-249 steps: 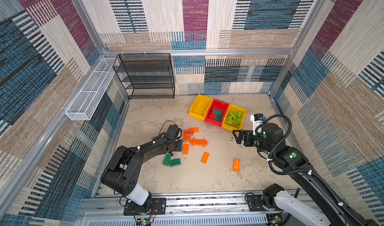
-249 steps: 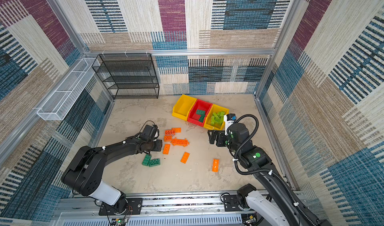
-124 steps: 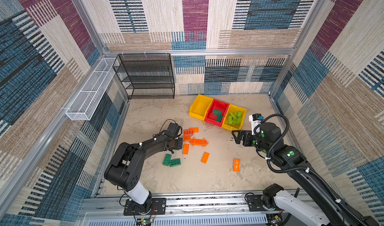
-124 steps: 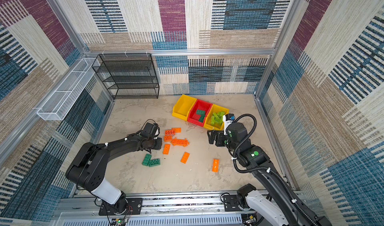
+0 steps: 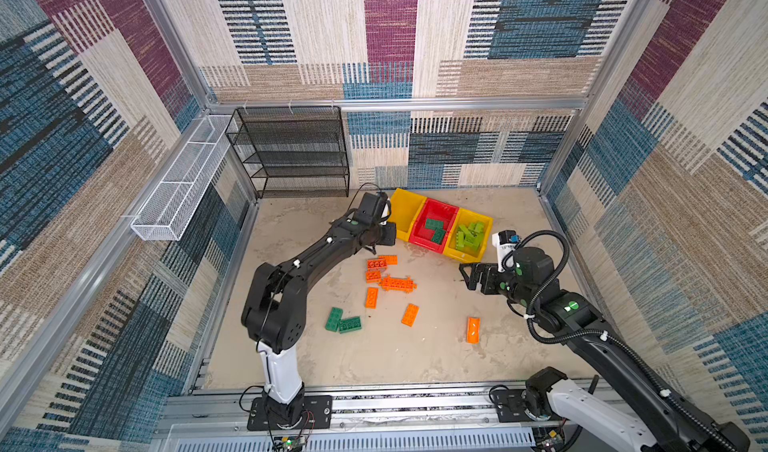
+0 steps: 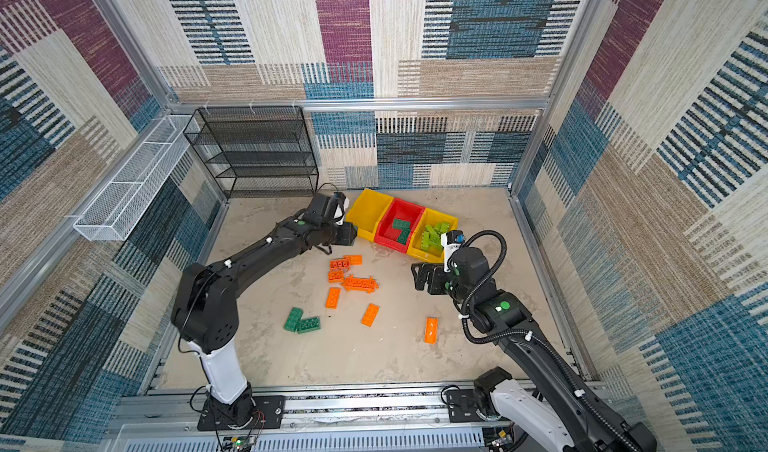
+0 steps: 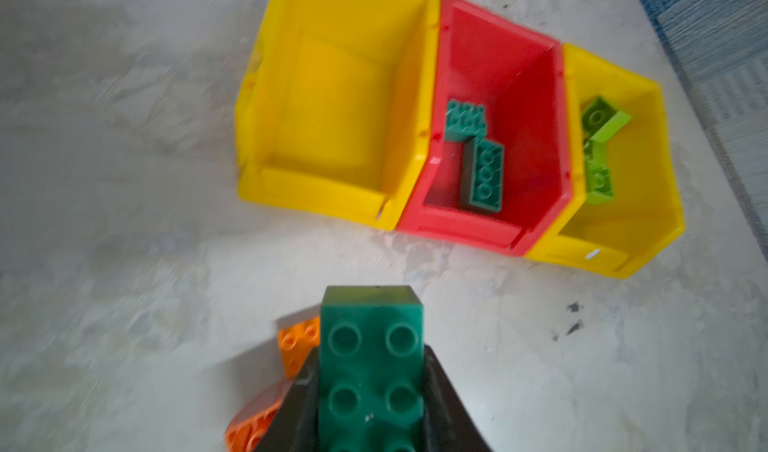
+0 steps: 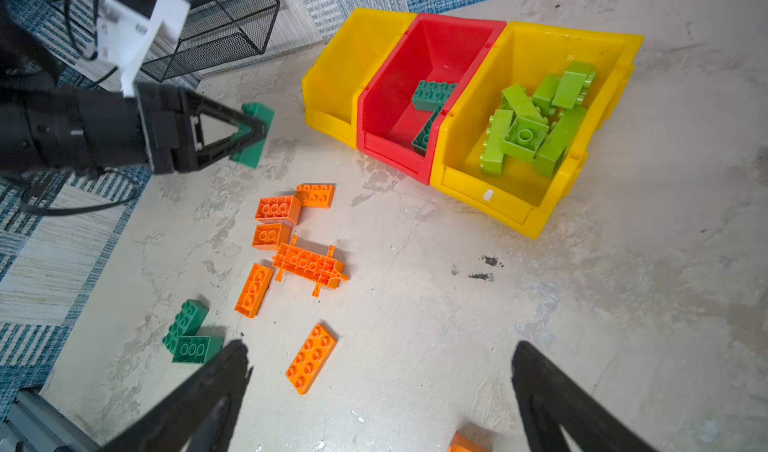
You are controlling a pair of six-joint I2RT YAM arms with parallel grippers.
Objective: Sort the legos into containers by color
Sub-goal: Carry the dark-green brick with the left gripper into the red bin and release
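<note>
While the left gripper hangs just beside the row of bins, we find its jaws clamped on the long sides of a dark green brick, whose studs face the wrist camera. We read both top views with twelve o'clock at the back wall. There this gripper has the nearest yellow bin at its two o'clock. Joined to that bin, at three o'clock from the gripper, is the red bin, with a pair of dark green bricks inside. Next along the row, the far yellow bin holds a heap of lime green bricks.

At six o'clock from the left gripper we see a cluster of orange bricks lying on the tabletop. Toward seven o'clock, well apart from the gripper, two loose dark green bricks touch each other in an L.

The right gripper sits near the front of the far yellow bin, at its six o'clock, jaws spread wide apart over the tabletop. A single orange brick lies at six o'clock from it, and another orange brick lies between that one and the loose dark green bricks.

A black mesh rack stands at eleven o'clock from the left gripper, against the back wall. A white wire basket hangs on the side wall at ten o'clock.
</note>
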